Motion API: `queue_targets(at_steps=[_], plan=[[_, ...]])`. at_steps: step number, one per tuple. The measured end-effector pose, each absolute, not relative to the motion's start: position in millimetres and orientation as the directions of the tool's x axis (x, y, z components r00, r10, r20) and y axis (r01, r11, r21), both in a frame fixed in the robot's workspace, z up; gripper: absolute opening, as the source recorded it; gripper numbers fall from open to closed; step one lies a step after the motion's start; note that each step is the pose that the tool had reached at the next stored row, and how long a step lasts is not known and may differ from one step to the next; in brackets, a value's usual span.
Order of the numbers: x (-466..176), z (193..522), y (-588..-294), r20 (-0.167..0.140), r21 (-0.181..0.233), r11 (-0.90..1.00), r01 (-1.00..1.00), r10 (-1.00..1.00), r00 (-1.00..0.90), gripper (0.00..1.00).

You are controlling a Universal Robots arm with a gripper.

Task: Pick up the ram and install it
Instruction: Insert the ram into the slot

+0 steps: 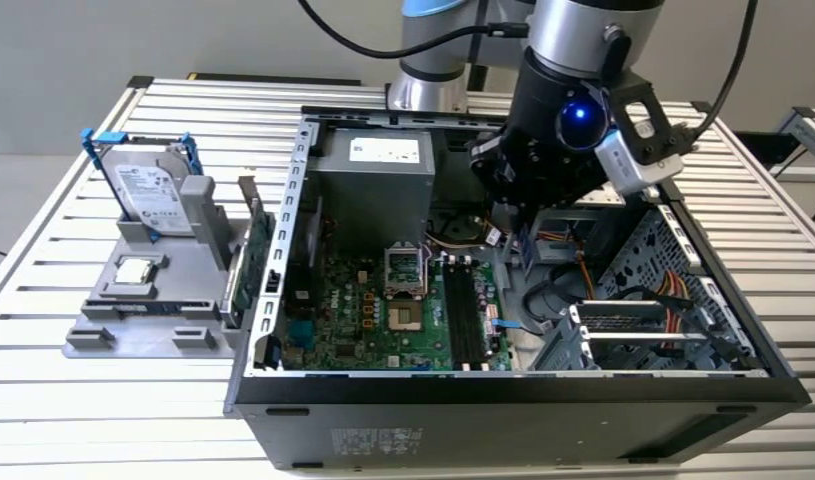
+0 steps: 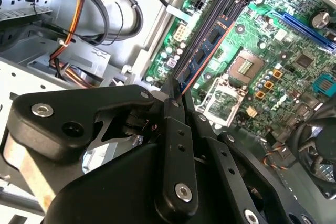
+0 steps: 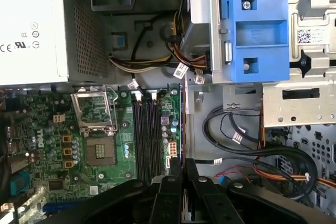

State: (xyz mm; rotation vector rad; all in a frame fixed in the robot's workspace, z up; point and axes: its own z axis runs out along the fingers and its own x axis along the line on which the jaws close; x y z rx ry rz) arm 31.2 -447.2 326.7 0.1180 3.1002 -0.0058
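Note:
My gripper (image 2: pixel 176 95) is shut on the ram (image 2: pixel 206 46), a thin dark stick with small chips and an orange edge that juts out from between the fingertips. In the first wrist view the gripper (image 3: pixel 182 165) shows the ram (image 3: pixel 181 129) edge-on as a thin line. It hangs above the green motherboard (image 3: pixel 68 182), just beside the black memory slots (image 3: pixel 147 129) and apart from them. In the exterior view the gripper (image 1: pixel 517 232) hovers inside the open computer case (image 1: pixel 514 385), to the right of the memory slots (image 1: pixel 463 315).
Inside the case are a grey power supply (image 1: pixel 374 190), the open processor socket (image 1: pixel 404 270), bundled cables (image 1: pixel 607 290) and a blue drive bracket (image 3: pixel 257 30). On the exterior view's left, a grey holder (image 1: pixel 107 335) carries a hard drive (image 1: pixel 154 190) and a processor chip (image 1: pixel 138 270).

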Motion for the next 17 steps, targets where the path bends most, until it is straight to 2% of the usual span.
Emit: queue_targets(at_steps=[17], plan=[[29.9, 317.9, -447.2, -0.041, -0.019, 0.997, 0.081, 0.08, -0.996, 0.0]])
